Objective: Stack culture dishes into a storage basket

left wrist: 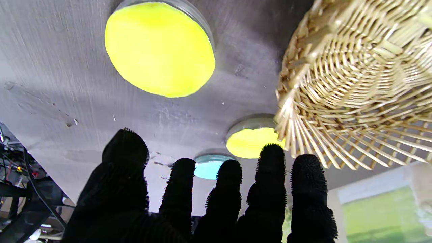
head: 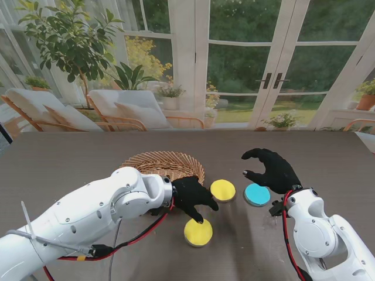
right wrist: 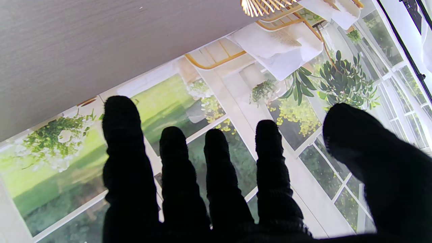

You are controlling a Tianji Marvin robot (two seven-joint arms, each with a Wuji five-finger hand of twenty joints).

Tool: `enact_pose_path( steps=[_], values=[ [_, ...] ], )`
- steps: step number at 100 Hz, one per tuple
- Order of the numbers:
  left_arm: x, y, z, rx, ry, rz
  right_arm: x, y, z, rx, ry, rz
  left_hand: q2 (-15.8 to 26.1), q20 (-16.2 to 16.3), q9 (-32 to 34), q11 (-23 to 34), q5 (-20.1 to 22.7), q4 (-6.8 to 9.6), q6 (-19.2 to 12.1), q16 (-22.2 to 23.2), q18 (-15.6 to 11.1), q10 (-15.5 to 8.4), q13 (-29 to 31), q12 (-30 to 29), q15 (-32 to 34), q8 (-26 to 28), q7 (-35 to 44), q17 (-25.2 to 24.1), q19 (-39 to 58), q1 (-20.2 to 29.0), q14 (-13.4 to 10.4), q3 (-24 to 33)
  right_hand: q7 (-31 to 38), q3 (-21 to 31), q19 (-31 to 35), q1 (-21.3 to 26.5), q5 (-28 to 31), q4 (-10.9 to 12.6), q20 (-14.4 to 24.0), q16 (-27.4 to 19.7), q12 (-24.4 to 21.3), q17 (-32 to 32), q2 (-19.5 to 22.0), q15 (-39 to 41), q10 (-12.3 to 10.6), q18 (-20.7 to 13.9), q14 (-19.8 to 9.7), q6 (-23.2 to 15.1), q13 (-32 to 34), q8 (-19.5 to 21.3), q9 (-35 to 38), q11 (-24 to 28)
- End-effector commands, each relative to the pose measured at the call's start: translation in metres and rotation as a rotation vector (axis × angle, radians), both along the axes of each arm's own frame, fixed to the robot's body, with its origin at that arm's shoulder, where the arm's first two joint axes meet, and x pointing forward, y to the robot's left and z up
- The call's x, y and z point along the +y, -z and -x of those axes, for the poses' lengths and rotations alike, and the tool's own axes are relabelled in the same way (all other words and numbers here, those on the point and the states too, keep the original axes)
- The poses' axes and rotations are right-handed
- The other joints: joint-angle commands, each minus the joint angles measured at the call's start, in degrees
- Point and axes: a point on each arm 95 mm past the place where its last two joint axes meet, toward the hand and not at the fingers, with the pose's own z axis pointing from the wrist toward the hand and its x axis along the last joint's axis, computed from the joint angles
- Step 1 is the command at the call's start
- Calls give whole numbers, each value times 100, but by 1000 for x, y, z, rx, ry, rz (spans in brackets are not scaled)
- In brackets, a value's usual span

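Grey table (head: 70,158): wicker basket (head: 164,164) part-hidden behind my left hand (head: 192,198), spread, empty, above near yellow dish (head: 198,232); right hand (head: 274,171) released, over blue dish (head: 256,194).

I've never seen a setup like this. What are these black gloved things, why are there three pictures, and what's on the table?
They are a robot's two five-fingered hands on white arms. The wide picture looks down from its stand; the other two come from cameras on each wrist, looking along the fingers, so they appear upside down. On the grey table lie a wicker basket, two yellow culture dishes, one nearer to me and one farther, and a blue culture dish. The left hand reaches over the nearer yellow dish, one fingertip at its edge. The right hand hovers open by the blue dish. Neither holds anything.
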Motion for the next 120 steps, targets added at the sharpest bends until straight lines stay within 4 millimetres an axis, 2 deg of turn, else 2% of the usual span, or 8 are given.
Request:
enact_pose_path(
  steps=[1, 14, 30, 52, 88, 120],
  values=[
    [4, -6, 0, -8, -8, -2, 3, 1, 2, 7, -9, -2, 357, -232, -171, -82, -153, 189, -80, -282, 251, -62, -314, -161, -352, -70, -104, -280, -516, 189, 150, -207, -69, -188, -204, 14, 145, 34, 242, 49, -79, -2635, -16, 10, 74, 17, -25, -43, 132, -15, 57, -20],
    [8, -15, 0, -18, -40, 40, 3, 1, 2, 9, -10, -2, 581, -556, -220, -126, -133, 200, -49, -643, 291, -67, -650, -304, -765, -95, -104, -493, -1432, 138, 174, -474, -72, -197, -208, 5, 139, 35, 243, 49, -80, -2646, 0, 5, 69, 17, -32, -38, 127, -17, 52, -23],
    [19, -31, 1, -2, -96, 81, 3, 1, 2, 8, -13, -1, 665, -826, -440, -224, -171, 208, 28, -939, 296, -45, -1055, -467, -1077, -135, -145, -664, -2384, 10, 138, -601, -76, -200, -212, 1, 130, 35, 244, 47, -81, -2654, -24, -2, 67, 23, -20, -43, 119, -19, 57, -25],
    [40, -53, 7, 13, -210, 170, 5, 1, 3, 12, -17, 1, 814, -1003, -689, -322, -232, 178, 237, -1365, 198, -5, -1644, -687, -1435, -250, -232, -655, -3852, -295, -21, -653, -77, -208, -219, -13, 118, 34, 246, 45, -84, -2665, -15, -11, 62, 23, -36, -39, 104, -22, 47, -32],
    [83, -67, 18, -64, -413, 370, 8, 3, 4, 21, -28, 6, 857, -1022, -630, -312, -98, 158, 320, -1460, 135, 72, -1762, -727, -1498, -272, -191, -908, -4170, -356, -4, -670, -76, -228, -231, -35, 124, 48, 249, 44, -87, -2690, 50, -21, 69, 21, -32, -25, 87, -26, 50, -40],
    [112, -60, 34, -93, -548, 564, 17, 7, 6, 34, -58, 29, 778, -966, -476, -282, 42, 162, 418, -1455, 255, 179, -1631, -718, -1444, -274, -148, -842, -4172, -206, 169, -640, -83, -227, -228, -31, 94, 43, 258, 43, -87, -2679, -16, -26, 60, 15, -47, -31, 77, -32, 34, -42]
  ],
)
